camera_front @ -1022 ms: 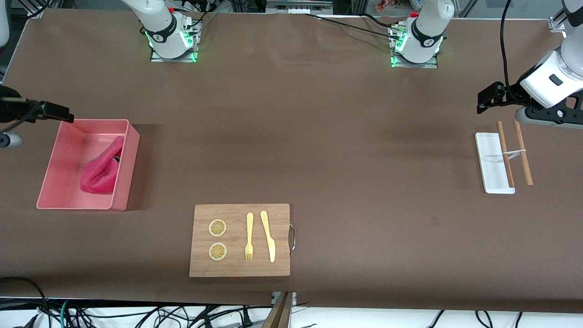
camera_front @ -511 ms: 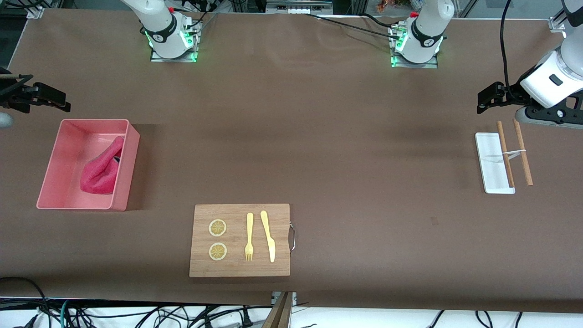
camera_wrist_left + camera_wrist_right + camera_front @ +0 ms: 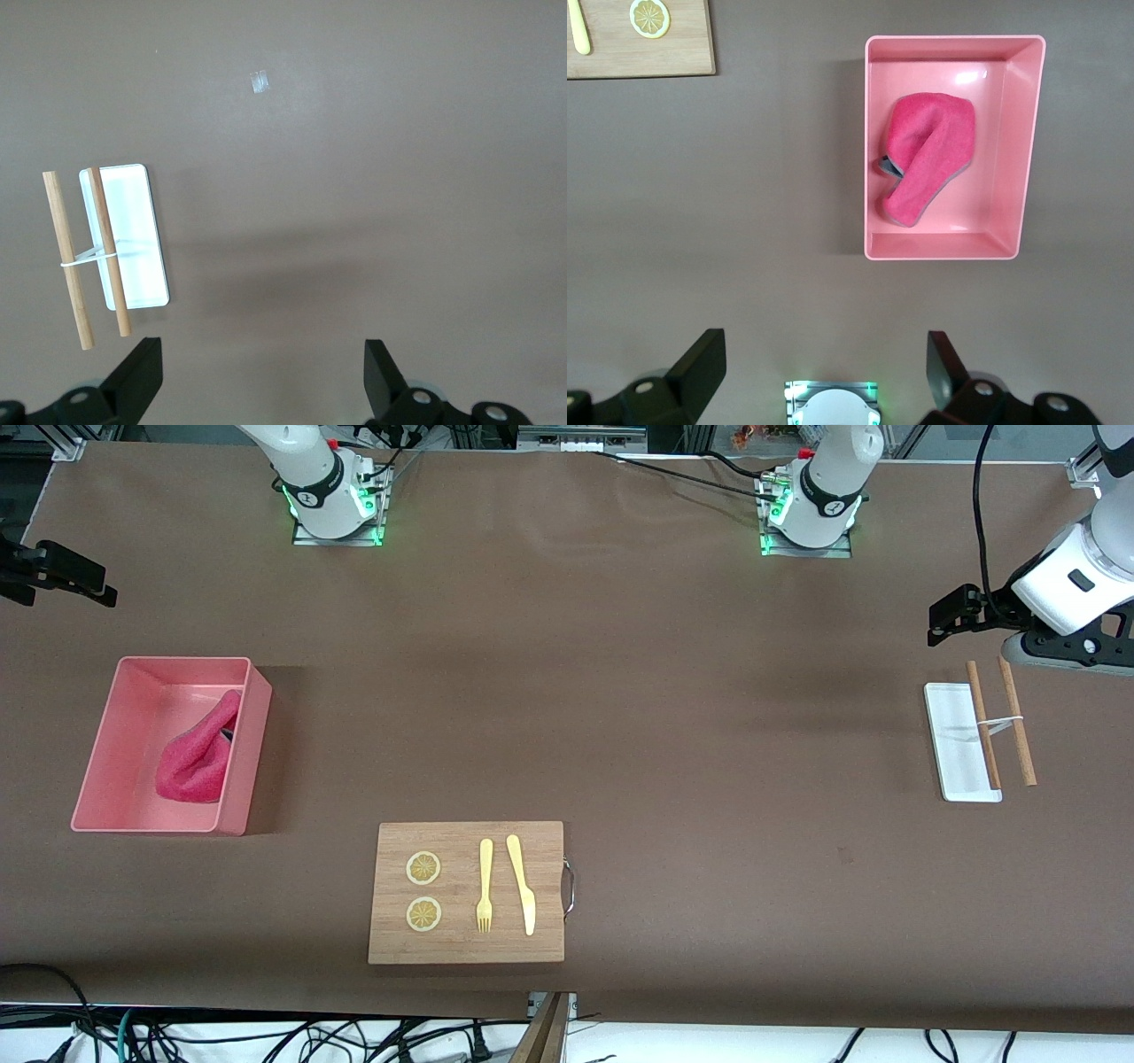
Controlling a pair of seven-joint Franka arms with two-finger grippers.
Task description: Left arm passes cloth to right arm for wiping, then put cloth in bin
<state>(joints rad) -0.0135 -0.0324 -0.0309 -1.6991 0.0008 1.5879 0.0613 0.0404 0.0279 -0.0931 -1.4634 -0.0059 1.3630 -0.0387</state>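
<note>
Crimson cloth point(image 3: 197, 757) in bin point(image 3: 252, 717); cutting board point(image 3: 466, 948) nearby; left gripper point(image 3: 261, 381), right gripper point(image 3: 826, 372) spread, empty

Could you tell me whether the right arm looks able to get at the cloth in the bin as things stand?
Probably yes: the cloth lies uncovered in the open-topped bin, and the right gripper hangs nearby with its jaws open and empty.

Robot lab: bolted arm bases point(image 3: 335, 509), floor cables point(image 3: 266, 1036).

Crimson-pink cloth point(image 3: 197, 760); light pink bin point(image 3: 241, 746); white tray point(image 3: 952, 735); brown table point(image 3: 673, 717).
</note>
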